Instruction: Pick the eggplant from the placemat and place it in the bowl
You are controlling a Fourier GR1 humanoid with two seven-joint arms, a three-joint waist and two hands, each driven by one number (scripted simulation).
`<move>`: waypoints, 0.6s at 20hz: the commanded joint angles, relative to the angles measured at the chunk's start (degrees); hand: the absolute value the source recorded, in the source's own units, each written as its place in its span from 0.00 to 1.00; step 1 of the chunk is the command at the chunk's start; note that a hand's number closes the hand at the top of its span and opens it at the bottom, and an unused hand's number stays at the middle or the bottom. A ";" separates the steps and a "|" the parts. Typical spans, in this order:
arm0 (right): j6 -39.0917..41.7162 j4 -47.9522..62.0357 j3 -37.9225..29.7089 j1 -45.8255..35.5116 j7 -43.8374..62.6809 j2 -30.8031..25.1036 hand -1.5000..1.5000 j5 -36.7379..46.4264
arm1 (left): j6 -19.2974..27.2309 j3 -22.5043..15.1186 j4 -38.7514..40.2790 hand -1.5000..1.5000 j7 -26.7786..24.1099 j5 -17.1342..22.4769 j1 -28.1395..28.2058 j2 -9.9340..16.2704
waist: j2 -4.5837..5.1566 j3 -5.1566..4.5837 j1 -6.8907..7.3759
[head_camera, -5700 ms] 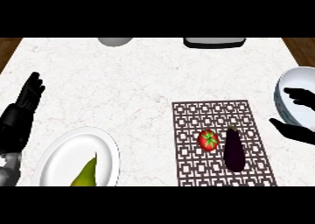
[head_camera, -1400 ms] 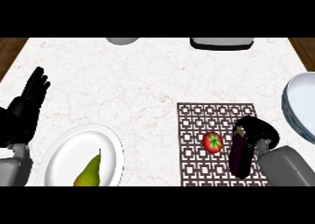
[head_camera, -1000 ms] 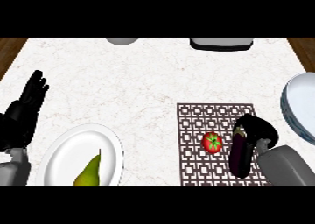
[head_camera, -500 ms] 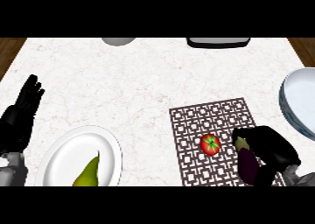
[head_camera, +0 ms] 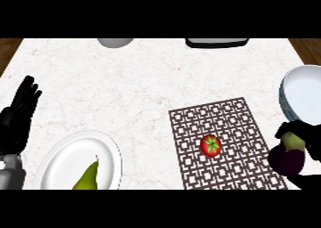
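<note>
Much is cut off here: the right hand (head_camera: pixel 316 141) shows only at the right edge, its dark fingers curled round the eggplant (head_camera: pixel 287 158), whose upper end is partly hidden by them. The eggplant is off the placemat (head_camera: pixel 222 133) now, held just past the mat's right border, below the bowl (head_camera: pixel 308 95), which itself runs out of view on the right. Along the far edge a grey round thing (head_camera: pixel 115 42) and a dark flat object (head_camera: pixel 216 42) are sliced off, too little showing to name. The table (head_camera: pixel 124 84) is pale marble, with brown wood floor at both far corners. A tomato (head_camera: pixel 211 145) sits on the mat; a pear (head_camera: pixel 87 176) lies on the white plate (head_camera: pixel 64 158). Half a second ago the eggplant was over the mat's right part; it has since moved right. The left hand (head_camera: pixel 18 118) rests at the left edge, fingers straight.
</note>
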 commanded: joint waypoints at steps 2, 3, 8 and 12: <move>-2.34 -10.35 -14.44 3.65 1.60 0.01 1.00 -10.48 | 0.16 -0.27 -0.38 0.50 -0.11 -0.58 0.41 -0.30 | 0.02 0.03 -0.12; -0.25 -13.34 -16.65 4.98 2.75 -0.49 1.00 -13.31 | -1.24 0.64 1.79 0.50 -1.19 0.24 -0.52 0.52 | 0.20 -0.01 0.11; 5.04 -9.55 -30.61 4.91 3.43 -0.89 1.00 -22.93 | -1.26 -1.03 1.28 0.50 -0.64 -0.46 -1.39 -1.53 | 0.59 0.02 1.97; 9.13 -2.46 -34.53 2.72 -0.35 0.74 1.00 -24.49 | -1.61 -0.16 2.91 0.50 -1.17 -1.40 -2.86 -1.44 | 0.73 0.03 2.72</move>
